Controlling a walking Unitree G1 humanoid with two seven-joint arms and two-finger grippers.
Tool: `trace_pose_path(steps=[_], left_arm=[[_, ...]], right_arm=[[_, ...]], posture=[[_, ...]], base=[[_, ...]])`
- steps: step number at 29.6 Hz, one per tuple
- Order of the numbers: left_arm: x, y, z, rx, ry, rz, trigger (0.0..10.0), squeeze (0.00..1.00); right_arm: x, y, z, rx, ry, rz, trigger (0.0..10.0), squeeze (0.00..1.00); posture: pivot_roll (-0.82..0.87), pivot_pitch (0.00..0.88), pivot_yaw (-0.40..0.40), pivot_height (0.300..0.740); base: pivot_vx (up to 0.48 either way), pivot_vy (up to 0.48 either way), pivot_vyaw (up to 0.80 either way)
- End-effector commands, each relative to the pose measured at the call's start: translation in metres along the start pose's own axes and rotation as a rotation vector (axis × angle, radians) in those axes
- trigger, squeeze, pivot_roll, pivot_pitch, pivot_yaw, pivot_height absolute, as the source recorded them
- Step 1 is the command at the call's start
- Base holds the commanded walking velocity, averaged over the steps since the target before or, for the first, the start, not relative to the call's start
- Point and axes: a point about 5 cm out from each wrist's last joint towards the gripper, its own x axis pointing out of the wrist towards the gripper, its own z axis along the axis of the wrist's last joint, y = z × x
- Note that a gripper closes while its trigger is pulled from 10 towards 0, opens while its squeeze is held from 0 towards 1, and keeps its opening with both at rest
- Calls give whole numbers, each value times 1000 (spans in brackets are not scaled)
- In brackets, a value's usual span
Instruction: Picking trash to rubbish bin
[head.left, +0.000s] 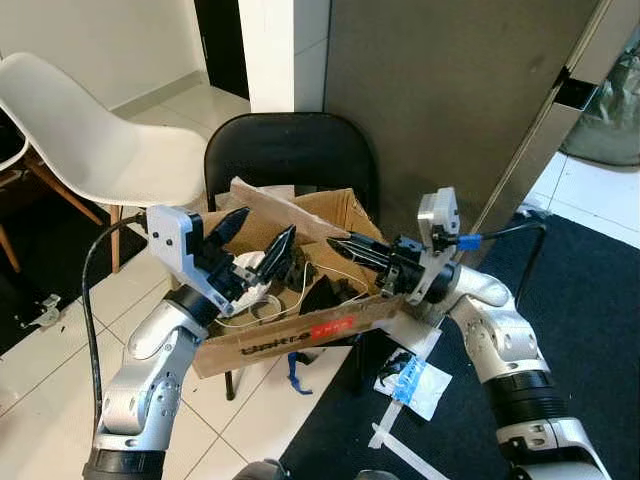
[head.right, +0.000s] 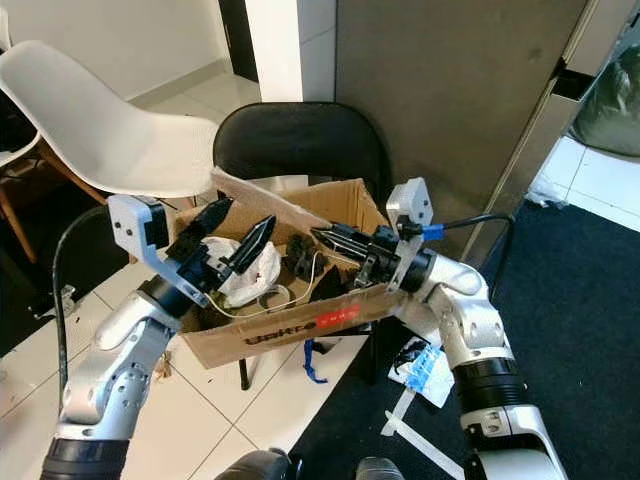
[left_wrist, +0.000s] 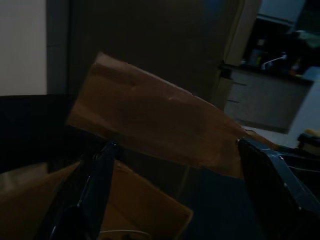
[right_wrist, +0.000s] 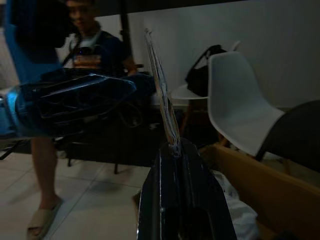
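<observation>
Trash already fills the cardboard box (head.left: 300, 335) at frame centre; right hand (head.left: 352, 248) pinches a thin strip over it, left hand (head.left: 258, 236) spread wide; wrapper (head.left: 413, 383) on the floor remains, lower right.

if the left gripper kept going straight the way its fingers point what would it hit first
Most likely the cardboard strip held by the right gripper: in the left wrist view it stands right ahead, between the open fingers of the left gripper. Depth is hard to judge, so how close it is cannot be told.
</observation>
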Motion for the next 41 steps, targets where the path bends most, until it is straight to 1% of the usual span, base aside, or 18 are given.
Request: trace_pose_path(steps=[1,2,3,5,8,9,10,14,18,25,26,29,30,31,32,38,41], left_arm=[[-3,-7,1,-47,16,-82,10000,0],[-3,-7,1,-47,16,-82,10000,0],[-4,-10,1,-65,19,-109,10000,0],[-6,-13,2,-76,21,-138,10000,0],[-9,-11,2,-57,16,-134,10000,0],[-9,-11,2,-57,16,-134,10000,0],[-9,-11,4,-55,11,-140,10000,0],[-10,-11,6,-58,6,-151,10000,0],[-13,-12,8,-58,11,-187,10000,0],[-15,-13,8,-57,22,-204,10000,0],[-16,-13,5,-58,41,-203,10000,0],[-16,-14,4,-58,49,-214,10000,0],[-17,-15,4,-55,52,-224,8863,0],[-18,-16,4,-52,48,-233,3922,0],[-19,-16,5,-54,48,-243,0,0],[-20,-17,5,-54,51,-261,0,0],[-21,-18,5,-55,49,-263,0,0]], right_arm=[[-3,1,0,-5,6,14,10000,0],[-3,1,0,-5,6,14,10000,0],[-4,1,1,-1,2,17,10000,0],[-4,3,2,36,-23,35,10000,0],[-9,10,-1,80,-10,108,10000,0],[-9,10,-1,80,-10,108,10000,0],[-14,15,-3,108,14,162,10000,0],[-17,18,-4,139,23,198,10000,0],[-24,22,-3,218,7,248,10000,0],[-26,24,-5,234,32,258,10000,0],[-26,23,-5,235,36,252,10000,0],[-25,23,-5,233,40,249,10000,0],[-25,23,-5,232,41,247,10000,0],[-24,23,-4,230,41,243,10000,0],[-24,22,-4,228,41,237,10000,0],[-21,20,-3,222,38,211,10000,0],[-20,16,-3,208,36,169,10000,0]], posture=[[-17,0,0,740],[-17,0,0,740],[-17,0,0,740],[-17,0,0,740],[-17,0,-3,740],[-17,0,-3,740],[-17,0,-3,740],[-17,0,-3,740],[-19,0,-3,740],[-19,0,-1,740],[-19,0,-1,740],[-19,0,-2,740],[-19,0,-2,740],[-19,0,-2,740],[-18,0,-2,740],[-17,0,-2,740],[-17,0,-2,740]], base=[[0,0,0],[0,0,0],[0,0,0],[0,0,0],[0,0,0],[0,0,0],[0,0,0],[0,0,0],[0,0,0],[0,0,0],[0,0,0],[0,0,0],[0,0,0],[0,0,0],[0,0,0],[0,0,0],[0,0,0]])
